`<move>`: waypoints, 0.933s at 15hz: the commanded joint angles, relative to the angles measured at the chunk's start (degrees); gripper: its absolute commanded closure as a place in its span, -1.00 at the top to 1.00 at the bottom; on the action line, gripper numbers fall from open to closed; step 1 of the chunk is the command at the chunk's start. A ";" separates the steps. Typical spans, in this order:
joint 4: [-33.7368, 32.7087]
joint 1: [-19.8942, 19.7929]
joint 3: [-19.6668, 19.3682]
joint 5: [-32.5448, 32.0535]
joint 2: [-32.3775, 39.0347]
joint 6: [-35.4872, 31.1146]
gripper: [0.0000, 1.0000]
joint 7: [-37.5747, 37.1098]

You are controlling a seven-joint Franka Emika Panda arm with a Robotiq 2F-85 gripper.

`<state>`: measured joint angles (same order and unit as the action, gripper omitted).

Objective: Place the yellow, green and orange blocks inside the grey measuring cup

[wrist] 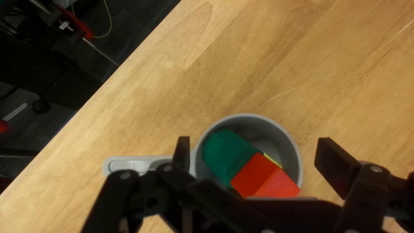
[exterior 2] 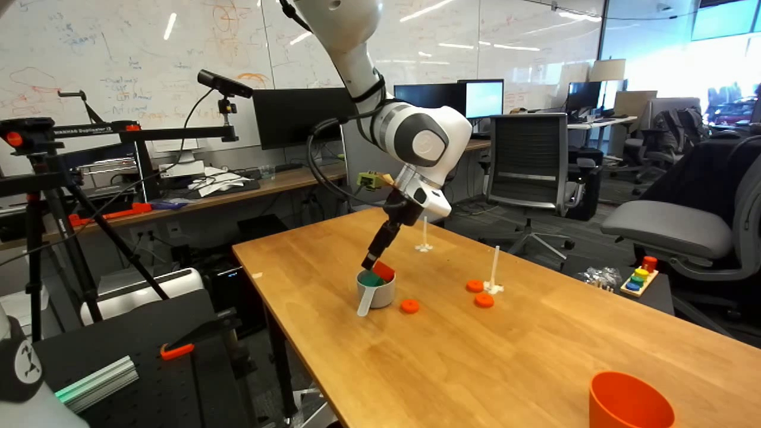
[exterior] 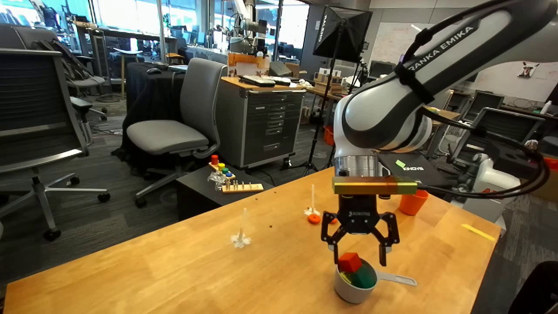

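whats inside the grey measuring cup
The grey measuring cup holds a green block, an orange-red block and a mostly covered yellow block; what lies beneath them is hidden.

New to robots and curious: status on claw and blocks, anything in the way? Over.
Claw open, empty, above grey cup. Green block, yellow block, orange block inside, orange poking out. Orange disc beside cup, apparently not blocking.

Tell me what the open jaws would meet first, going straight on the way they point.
Most likely the grey measuring cup, perhaps where its handle joins; depth is unclear, so the orange block poking up out of it could come first.
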<state>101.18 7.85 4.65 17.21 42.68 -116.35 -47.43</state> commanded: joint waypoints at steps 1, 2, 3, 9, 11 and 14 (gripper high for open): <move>2.68 -0.01 -0.64 1.66 -3.95 -1.07 1.00 1.50; 2.84 0.15 -0.76 1.47 -5.01 -1.22 1.00 1.31; 3.03 0.55 -0.95 1.01 -6.12 -1.38 1.00 0.90; 4.39 4.44 -1.20 -3.40 -15.52 -1.47 1.00 -2.01; 4.75 5.93 -0.71 -5.13 -19.16 -1.07 1.00 -2.99; 4.29 8.17 0.35 -7.87 -23.93 0.17 1.00 -5.10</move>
<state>102.91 13.86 4.60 11.97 25.02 -116.66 -49.88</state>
